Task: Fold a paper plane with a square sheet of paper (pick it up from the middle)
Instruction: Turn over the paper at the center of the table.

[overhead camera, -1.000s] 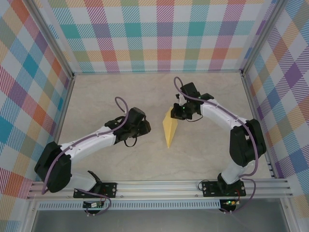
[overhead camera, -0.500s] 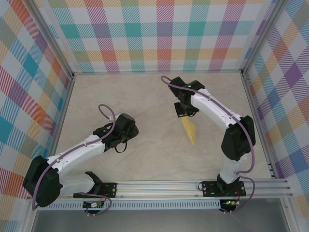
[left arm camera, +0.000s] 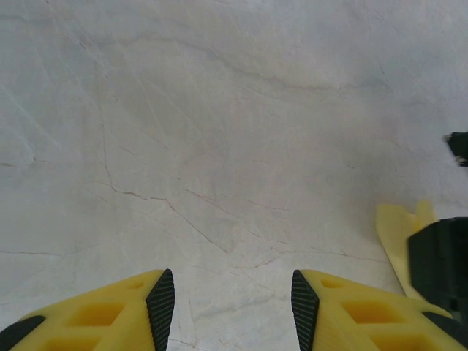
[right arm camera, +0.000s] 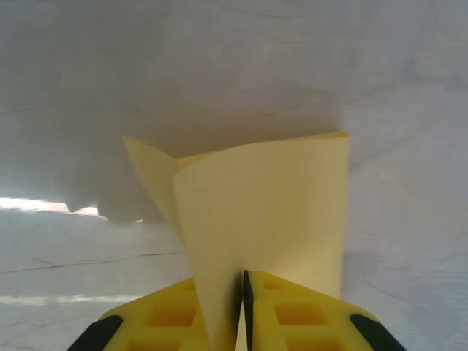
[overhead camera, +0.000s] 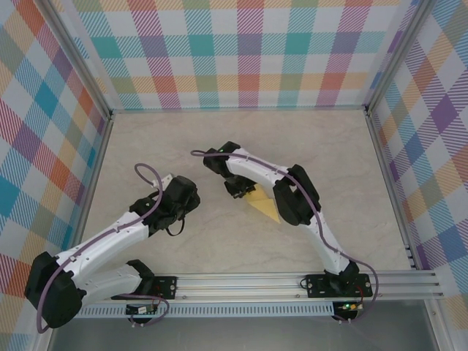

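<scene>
Right wrist: fingers point(right arm camera: 307, 322) pinching paper plane point(right arm camera: 270, 212).

Table view from my station: pale marbled top, yellow paper near the middle.
I see a beige table point(overhead camera: 329, 161) crossed by thin dark veins. The folded paper plane point(overhead camera: 262, 208) sits low over its centre, tip toward the near right. I cannot tell whether it touches the surface.
</scene>
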You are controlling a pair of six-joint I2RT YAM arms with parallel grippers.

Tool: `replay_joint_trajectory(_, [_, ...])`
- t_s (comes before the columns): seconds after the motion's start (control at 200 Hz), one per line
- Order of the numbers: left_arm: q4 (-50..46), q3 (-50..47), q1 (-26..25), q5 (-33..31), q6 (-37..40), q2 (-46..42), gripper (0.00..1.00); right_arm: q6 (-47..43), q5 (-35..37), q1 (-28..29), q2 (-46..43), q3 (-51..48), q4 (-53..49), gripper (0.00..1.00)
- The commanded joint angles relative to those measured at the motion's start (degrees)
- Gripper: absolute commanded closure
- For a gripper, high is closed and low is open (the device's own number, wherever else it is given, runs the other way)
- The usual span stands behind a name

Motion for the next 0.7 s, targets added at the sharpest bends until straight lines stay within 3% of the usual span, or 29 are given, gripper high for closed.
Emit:
replay_joint_trajectory(0.0, [-2.08,-0.78,0.60,-1.93,-1.36,-1.34,0.52,1.95,-9.96,1.11,0.43,3.36,-0.10,0.74])
replay_joint_trajectory(0.085, [-2.32,-0.69,0.62,-2.12,-1.32,-1.66,0.51,1.54,-16.06,1.63,-2.48,1.87,3.73,0.63])
replay_joint_trajectory(0.2, [-2.56,-0.43,0.69,-2.19,-1.15,-1.64,0.51,0.08,-21.63,1.49,-8.82,-3.18,9.50,0.39])
replay_joint_trajectory(0.32, [-2.15,-0.51,0.78,-1.37,-1.19,-1.33,0.50,-0.89,-22.26,-0.41,-17.79,-11.40,14.52,0.35])
replay_joint_trajectory(0.39, [-1.42,-0.52,0.78,-0.30,-0.77,-0.77,0.50,-1.40,-26.49,-2.98,-24.53,-19.28,20.56,0.34])
replay_joint_trajectory(0.43, [-0.43,-0.52,0.78,0.95,-0.14,-0.16,0.49,-0.94,-29.29,-4.99,-28.37,-24.59,24.78,0.36])
replay_joint_trajectory(0.555, [3.95,0.38,0.78,7.38,2.77,3.87,0.48,1.32,-46.23,-13.30,-37.61,-41.20,40.69,0.63])
replay_joint_trajectory(0.695, [9.75,2.46,0.82,16.68,4.91,11.16,0.48,2.07,-60.62,-18.88,-38.35,-49.87,49.32,0.82])
